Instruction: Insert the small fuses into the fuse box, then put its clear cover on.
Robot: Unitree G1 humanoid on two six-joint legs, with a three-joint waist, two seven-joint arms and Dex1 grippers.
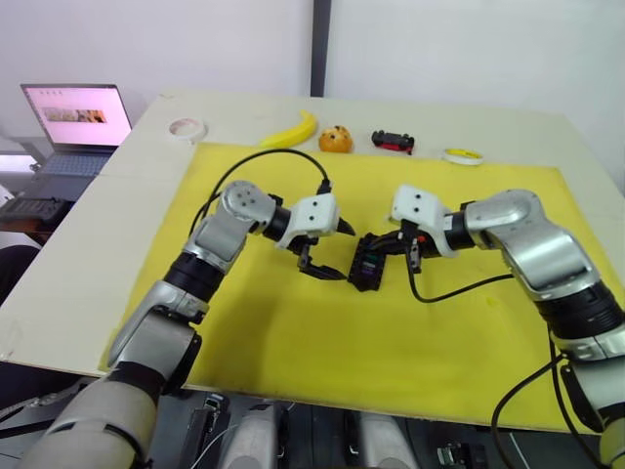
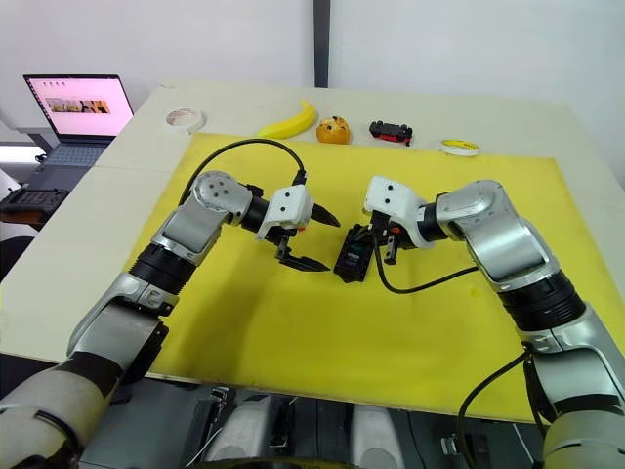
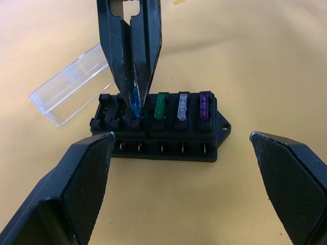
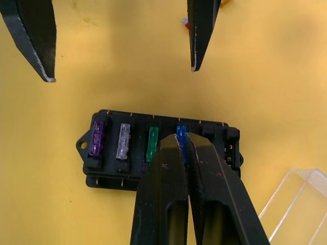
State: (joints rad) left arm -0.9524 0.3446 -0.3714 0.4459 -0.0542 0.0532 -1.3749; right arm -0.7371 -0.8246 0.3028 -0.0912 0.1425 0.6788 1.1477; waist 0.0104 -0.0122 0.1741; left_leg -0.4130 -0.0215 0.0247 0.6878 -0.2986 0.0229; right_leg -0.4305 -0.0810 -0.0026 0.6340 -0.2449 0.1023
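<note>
1. Black plastic fuse box (image 3: pixel 161 130): mid yellow mat (image 1: pixel 322 362), between the two grippers, slotted top up.
2. Fuses seated in a row: purple fuse (image 4: pixel 96 139) at the tab end, then grey fuse (image 4: pixel 123 141), then green fuse (image 4: pixel 152 144). Slots at the far end partly hidden behind the black fingers; contents not readable.
3. Blue fuse (image 4: pixel 180 138): next along from the green, in or at its slot, lower part hidden; depth of seating not readable.
4. Right gripper (image 4: pixel 181 145): fingers pressed together, pinching the blue fuse at the box top.
5. Left gripper (image 1: pixel 322 251): fingers spread wide, nothing between them, just beside the box, not touching it.
6. Clear cover (image 3: pixel 71 87): lying on the mat just beside the box; one end cut off behind the right gripper's fingers.
7. Small red and blue bits (image 4: pixel 185 21): on the mat past the box, too small to identify.
8. Far table edge beyond the mat: tape roll (image 1: pixel 187 128), banana (image 1: pixel 289 133), orange object (image 1: pixel 336 140), black-and-red toy car (image 1: pixel 393 142), yellow-rimmed ring (image 1: pixel 463 155).
9. Open laptop (image 1: pixel 75 127): off the table's left side, base partly cut off.
</note>
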